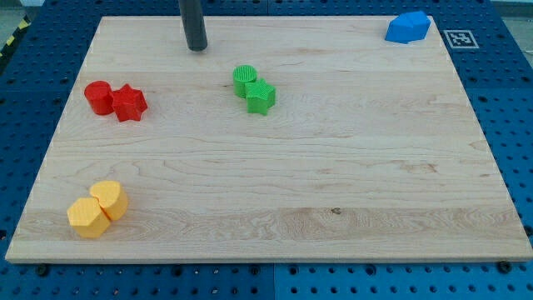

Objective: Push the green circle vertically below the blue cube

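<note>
The green circle (245, 79) sits above the board's middle, touching a green star-shaped block (261, 97) at its lower right. The blue cube (407, 27) lies at the view's top right corner of the board. My tip (197, 47) stands near the view's top, up and to the left of the green circle, apart from it and far left of the blue cube.
A red circle (98, 97) and a red star (129, 103) touch each other at the left. Two yellow blocks (98, 209) touch at the bottom left. The wooden board (333, 183) lies on a blue perforated table.
</note>
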Action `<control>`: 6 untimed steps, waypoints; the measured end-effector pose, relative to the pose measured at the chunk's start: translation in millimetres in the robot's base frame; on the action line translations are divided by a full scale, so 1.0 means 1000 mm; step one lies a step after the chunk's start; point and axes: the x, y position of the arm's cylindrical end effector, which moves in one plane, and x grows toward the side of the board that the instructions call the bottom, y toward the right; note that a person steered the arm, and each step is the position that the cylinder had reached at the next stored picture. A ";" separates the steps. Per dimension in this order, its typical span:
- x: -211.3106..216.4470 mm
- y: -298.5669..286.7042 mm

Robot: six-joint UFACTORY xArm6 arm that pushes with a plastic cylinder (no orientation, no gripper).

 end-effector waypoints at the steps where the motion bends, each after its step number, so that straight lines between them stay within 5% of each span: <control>1: 0.001 0.000; 3: 0.086 -0.003; 4: 0.089 -0.003; 6: 0.089 0.096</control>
